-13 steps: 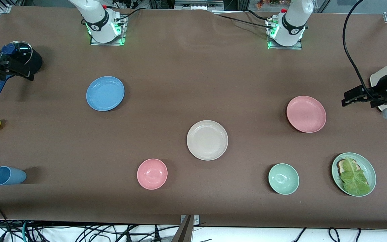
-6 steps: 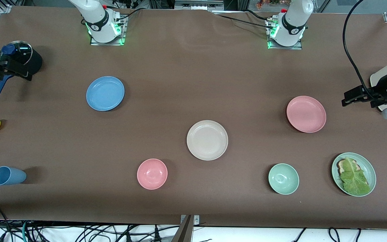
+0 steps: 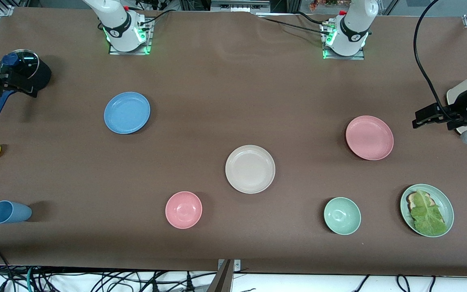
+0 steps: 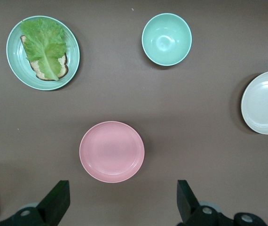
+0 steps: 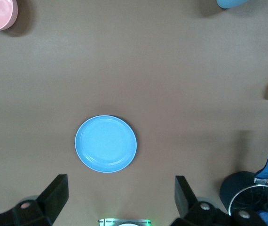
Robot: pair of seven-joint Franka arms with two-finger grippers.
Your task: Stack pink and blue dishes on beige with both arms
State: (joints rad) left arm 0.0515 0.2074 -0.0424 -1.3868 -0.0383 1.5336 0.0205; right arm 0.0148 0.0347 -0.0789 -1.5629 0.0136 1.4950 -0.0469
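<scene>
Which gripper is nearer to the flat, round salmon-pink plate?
Left. The left gripper, open, hangs just beside the salmon-pink plate at the left arm's end of the table. The right gripper, open, is over the black pot at the right arm's end.

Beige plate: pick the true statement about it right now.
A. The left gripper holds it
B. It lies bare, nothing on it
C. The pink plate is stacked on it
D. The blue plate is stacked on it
B: the beige plate lies bare, while the pink plate and blue plate sit apart on the table.
</scene>
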